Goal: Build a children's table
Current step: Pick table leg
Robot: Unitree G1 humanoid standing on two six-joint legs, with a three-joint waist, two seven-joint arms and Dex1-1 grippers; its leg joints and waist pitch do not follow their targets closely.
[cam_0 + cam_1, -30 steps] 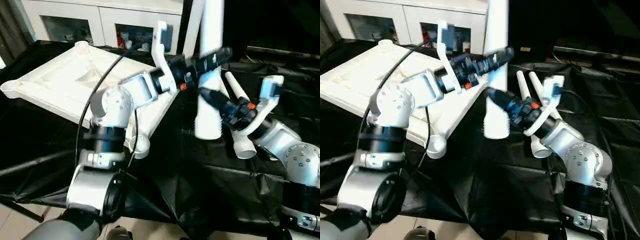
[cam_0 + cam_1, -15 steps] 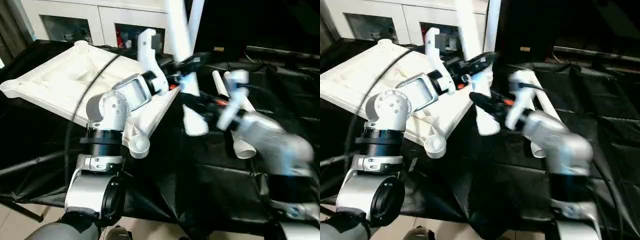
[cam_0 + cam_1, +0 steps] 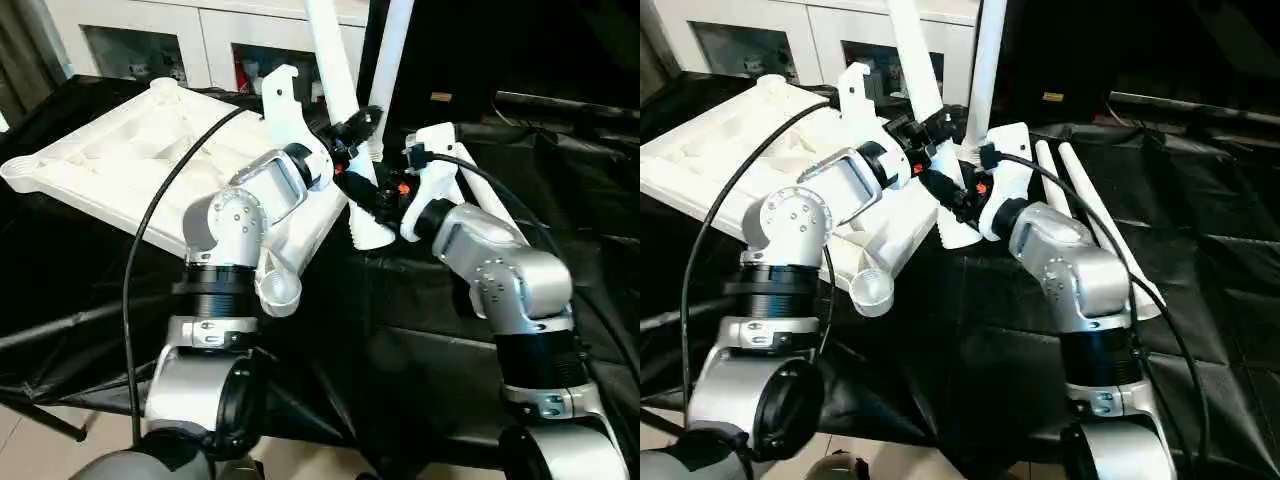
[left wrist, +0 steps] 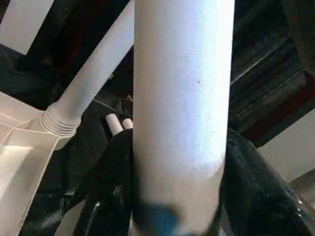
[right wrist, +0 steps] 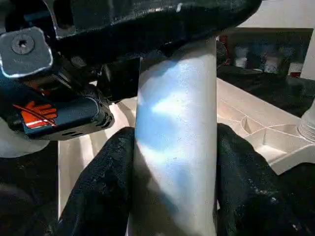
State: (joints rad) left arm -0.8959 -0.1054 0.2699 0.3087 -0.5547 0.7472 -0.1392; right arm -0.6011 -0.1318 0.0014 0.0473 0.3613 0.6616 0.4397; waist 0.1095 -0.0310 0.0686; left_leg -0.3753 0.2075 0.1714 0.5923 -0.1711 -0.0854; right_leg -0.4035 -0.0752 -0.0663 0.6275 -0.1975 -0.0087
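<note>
The children's table lies in parts. Its white tabletop (image 3: 110,165) rests ribbed side up on the left, and one leg (image 3: 393,60) stands in its far right corner socket. A second leg (image 3: 335,70) is tilted above the tabletop's right edge, held by both grippers. My left gripper (image 3: 358,125) is shut on its middle, with black fingers (image 4: 110,191) pressed to both sides of the tube (image 4: 182,98). Lower down my right gripper (image 3: 378,200) is shut on the same leg (image 5: 177,137). Two more legs (image 3: 1090,215) lie on the cloth behind my right arm.
A black cloth (image 3: 420,330) covers the work surface. At the back stands a white cabinet with glass doors (image 3: 130,45). An open corner socket (image 3: 278,293) of the tabletop sticks out near my left forearm, and a black cable arcs over that arm.
My right gripper has carried the leg left to the tabletop's right edge, and the leg now tilts. My left gripper, open beside it a second ago, has closed on it.
</note>
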